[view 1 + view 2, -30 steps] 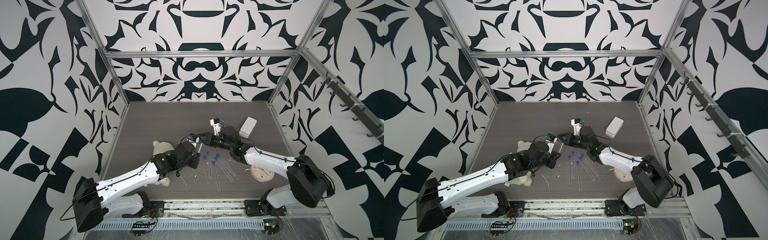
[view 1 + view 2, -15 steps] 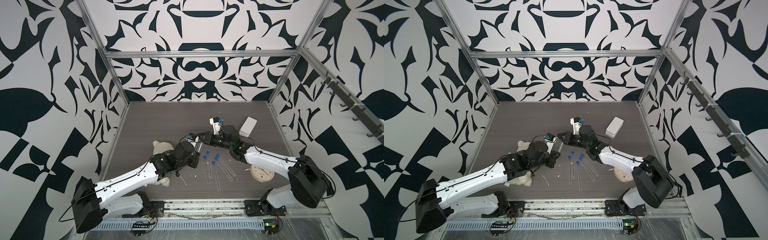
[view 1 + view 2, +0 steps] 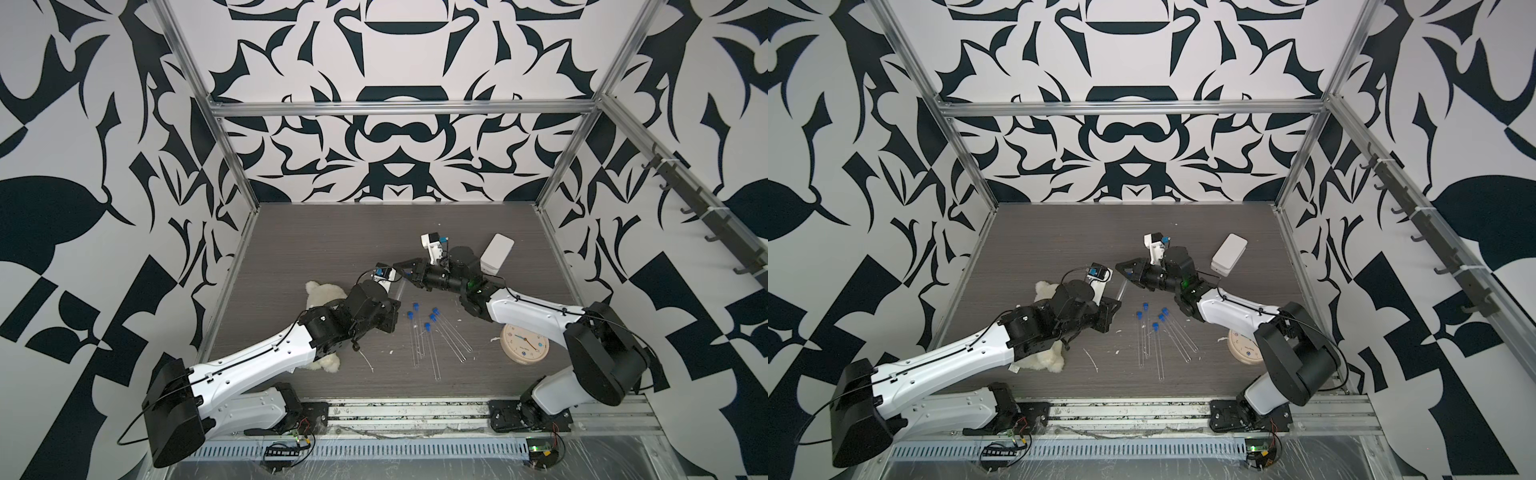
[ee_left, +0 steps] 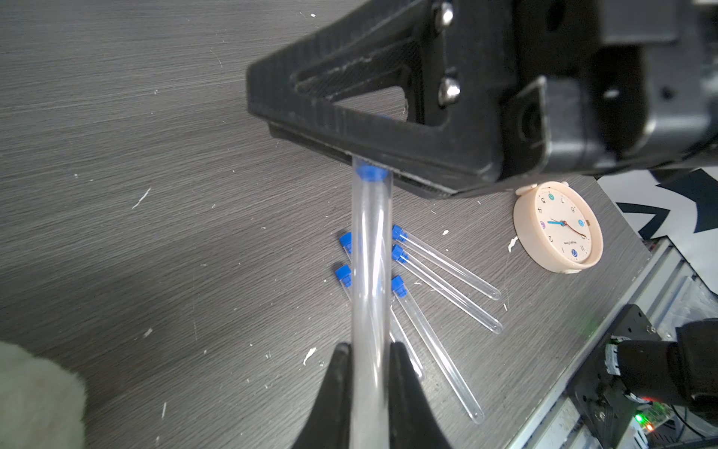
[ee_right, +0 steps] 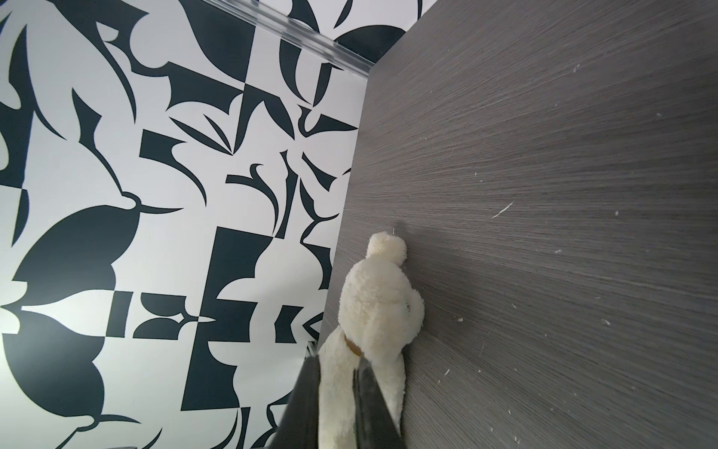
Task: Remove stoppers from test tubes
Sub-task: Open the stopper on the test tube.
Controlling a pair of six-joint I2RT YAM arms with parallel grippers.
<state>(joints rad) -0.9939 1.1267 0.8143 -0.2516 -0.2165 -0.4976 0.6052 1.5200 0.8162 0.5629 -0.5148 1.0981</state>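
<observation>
My left gripper [image 4: 369, 350] is shut on a clear test tube [image 4: 369, 272], held above the table and pointing toward the right arm. The tube's blue stopper [image 4: 371, 173] sits between the black fingers of my right gripper [image 3: 401, 266], which is shut on it. In the right wrist view the right gripper [image 5: 338, 363] shows only a narrow gap with the plush behind it; the stopper is hidden there. Several more test tubes [image 3: 432, 353] lie side by side on the table, each with a blue stopper [image 3: 427, 327] at its far end, just right of the left gripper [image 3: 1115, 301].
A cream plush dog [image 3: 324, 295] lies under the left arm near the left wall. A round beige clock [image 3: 524, 344] lies under the right arm. A white box [image 3: 496, 253] stands at the back right. White scraps dot the dark table [image 3: 332, 241].
</observation>
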